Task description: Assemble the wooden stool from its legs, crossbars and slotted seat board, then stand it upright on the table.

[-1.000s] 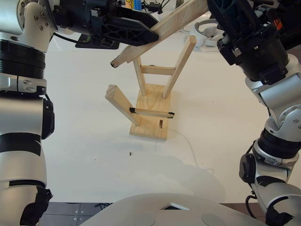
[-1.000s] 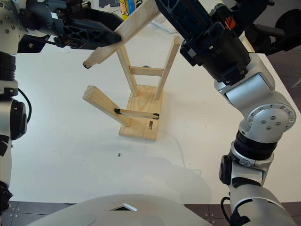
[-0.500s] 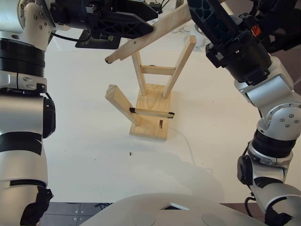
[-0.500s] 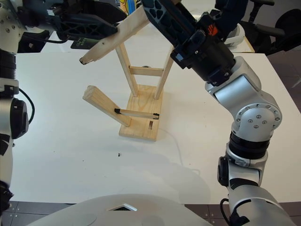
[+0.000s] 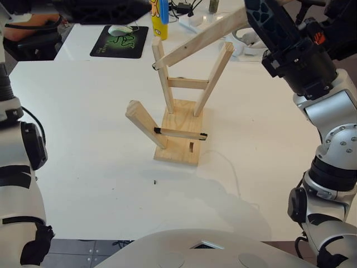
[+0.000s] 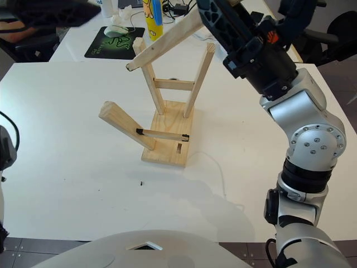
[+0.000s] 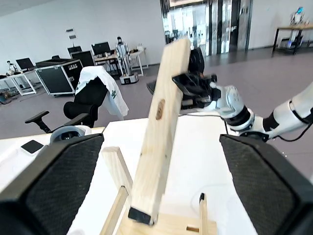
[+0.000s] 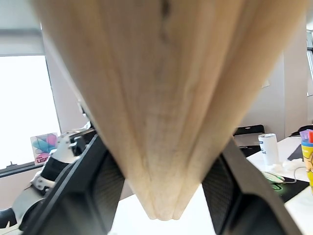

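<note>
Since a moment ago the left pincer (image 5: 120, 10) has let go of the loose pale wooden leg (image 5: 201, 40) and pulled off toward the far left corner of the white surface (image 5: 83, 139). Its pads are wide apart and it's mostly cut off by the frame. The right pincer (image 6: 215, 17) is clamped just below the leg's top end, which sticks out. The low end sits by an upright leg's top, can't tell if touching. The half-built wooden stool (image 5: 187, 84) sits upside down mid-surface on its slotted seat board (image 5: 181, 142).

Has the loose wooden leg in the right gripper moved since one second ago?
Yes. The loose leg has shifted toward the robot's right: its free end, earlier left of the standing back leg, now crosses it.
</note>
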Motion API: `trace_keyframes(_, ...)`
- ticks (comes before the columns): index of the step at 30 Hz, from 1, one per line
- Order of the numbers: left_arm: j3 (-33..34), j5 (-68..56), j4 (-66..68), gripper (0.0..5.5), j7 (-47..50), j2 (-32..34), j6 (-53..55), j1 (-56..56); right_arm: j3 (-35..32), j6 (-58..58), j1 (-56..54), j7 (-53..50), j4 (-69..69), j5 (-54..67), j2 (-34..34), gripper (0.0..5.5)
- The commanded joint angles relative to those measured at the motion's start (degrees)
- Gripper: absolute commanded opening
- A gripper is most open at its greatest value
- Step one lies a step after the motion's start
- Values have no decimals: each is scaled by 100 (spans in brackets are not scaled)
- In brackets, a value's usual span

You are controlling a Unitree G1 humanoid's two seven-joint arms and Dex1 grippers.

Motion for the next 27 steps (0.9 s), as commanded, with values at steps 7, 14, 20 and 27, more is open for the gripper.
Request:
trace_keyframes(7, 228, 1184, -2794, 438, 1338, 170, -1665, 3330, -1750, 462, 1142, 789, 552, 242, -1180, 206)
trace_keyframes(14, 473, 1521, -2746, 438, 2004, -271, -2864, 3770, -1719, 532, 1389, 672, 381, 287, -1046, 206)
trace_keyframes(20, 1709, -1882, -2366, 438, 3181, -778, -705, 3515, -1613, 566, 1569, 630, 375, 284, -924, 206)
trace_keyframes(27, 2212, -4419, -1583, 422, 1970, 818, 1755, 3630, -1565, 549, 1587, 736, 510, 147, -943, 206)
